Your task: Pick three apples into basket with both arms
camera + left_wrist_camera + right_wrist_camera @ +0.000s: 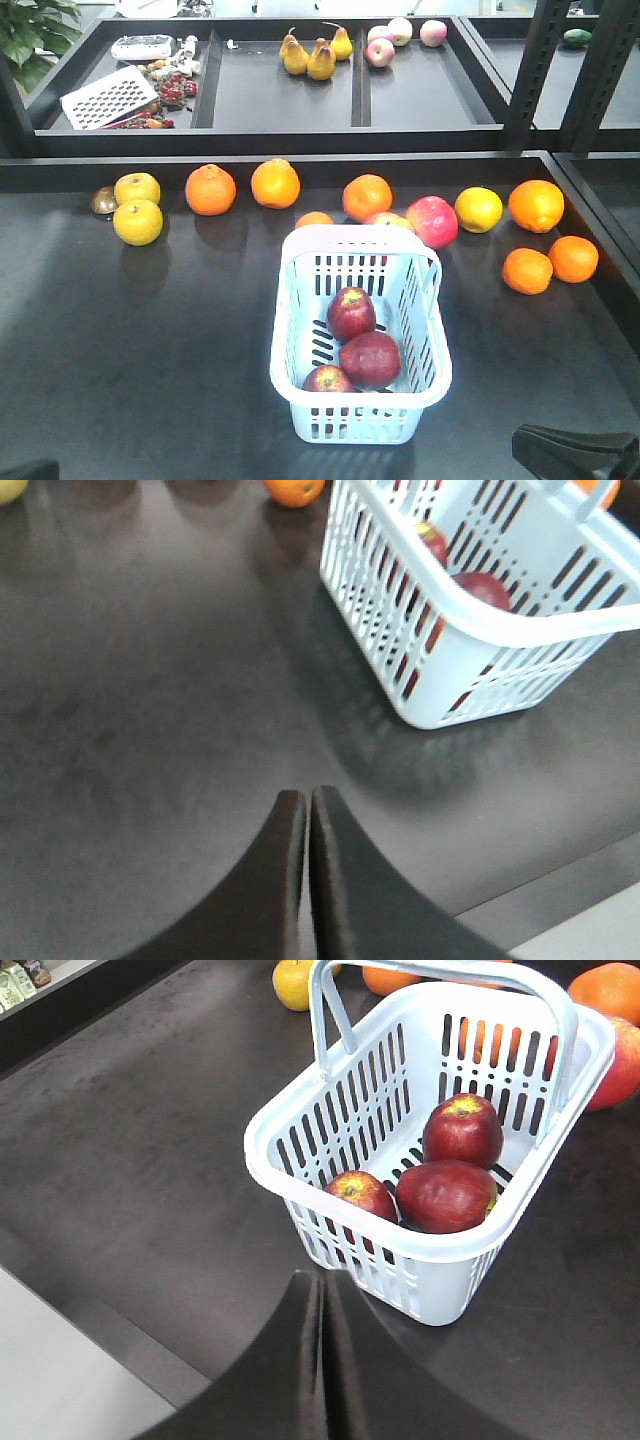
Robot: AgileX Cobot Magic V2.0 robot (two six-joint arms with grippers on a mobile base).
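- Since all three apples (440, 1165) lie inside the basket (425, 370) on the surface (150, 340), you can judge the picking done.
- Both sets of fingers, left (306, 825) and right (322, 1305), are clenched on nothing.
- Next, you only need to park both arms clear of the basket.

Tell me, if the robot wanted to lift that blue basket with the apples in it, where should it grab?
Probably the hoop handle standing upright over the basket, pinched at its top bar from above. It is thin enough for closing fingers, and the three apples sit low, clear of it.
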